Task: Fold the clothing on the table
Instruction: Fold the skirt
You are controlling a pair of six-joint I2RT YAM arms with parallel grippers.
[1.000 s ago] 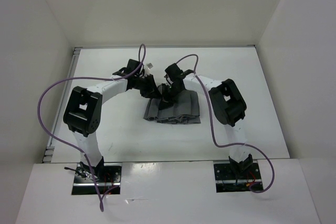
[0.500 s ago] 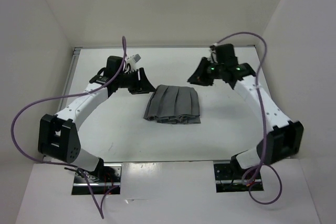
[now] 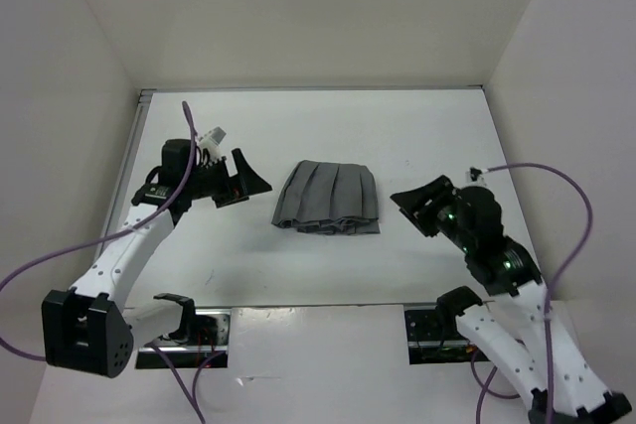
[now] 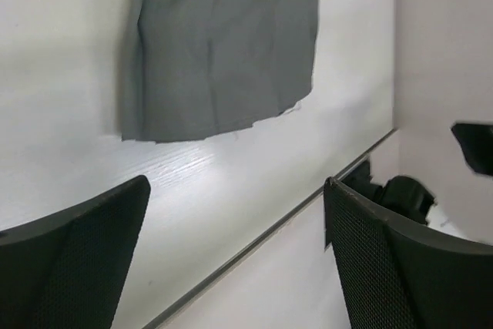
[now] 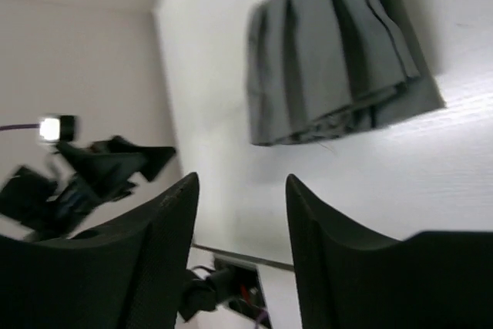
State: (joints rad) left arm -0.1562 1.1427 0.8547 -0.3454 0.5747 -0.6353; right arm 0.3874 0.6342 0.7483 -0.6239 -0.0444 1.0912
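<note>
Top view: the clothing (image 3: 328,198) lies flat on the table (image 3: 298,126) between the two grippers. It is near the left gripper (image 3: 243,178) on that gripper's right and near the right gripper (image 3: 412,208) on its left, touching neither.

Left wrist: the fingers (image 4: 77,267) stand wide apart with nothing between them. The clothing lies ahead of the tips, slightly left.

Right wrist: the fingers (image 5: 158,260) are parted and empty, and the clothing lies ahead and to the right, its layered edge showing.

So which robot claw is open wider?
The left claw: its fingers stand far apart, while the right claw shows a narrower gap. Neither holds the skirt.
</note>
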